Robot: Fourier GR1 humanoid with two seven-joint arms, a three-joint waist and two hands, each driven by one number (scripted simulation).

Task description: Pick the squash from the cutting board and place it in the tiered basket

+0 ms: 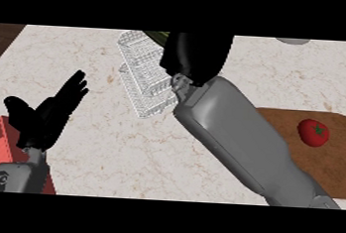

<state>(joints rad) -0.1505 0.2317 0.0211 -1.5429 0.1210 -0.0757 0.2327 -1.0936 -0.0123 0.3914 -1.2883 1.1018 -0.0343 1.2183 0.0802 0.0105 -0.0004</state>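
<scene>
Pale marble counter (130, 156) fills the head view, veined in beige, with a strip of dark wood showing at the far left corner. Over at the right sits the brown cutting board (335, 161), and on it a red tomato (313, 132) with a small green stem, alone on the wood. Up the middle, the white wire tiered basket (142, 82) stands near the counter's back edge, its mesh tiers fanning down toward us. Right hand (196, 57) is up at the basket's top right corner, grey forearm slanting in from the lower right and crossing the board's left edge, the black hand bent down over the mesh. Just above it, a sliver of dark green peeks out at the top edge: that looks like the squash (160, 37), sitting at the basket's upper tier right against the hand. The hand's own bulk covers its fingers, so whether they are wrapped round the squash or spread apart, I cannot tell. Left hand (48, 114) shows at the lower left, fingers straight and spread, thumb out to the side, holding nothing, resting above a red object (2, 139) at the left edge. Small pale grey shape (292, 40) sits at the top right.
</scene>
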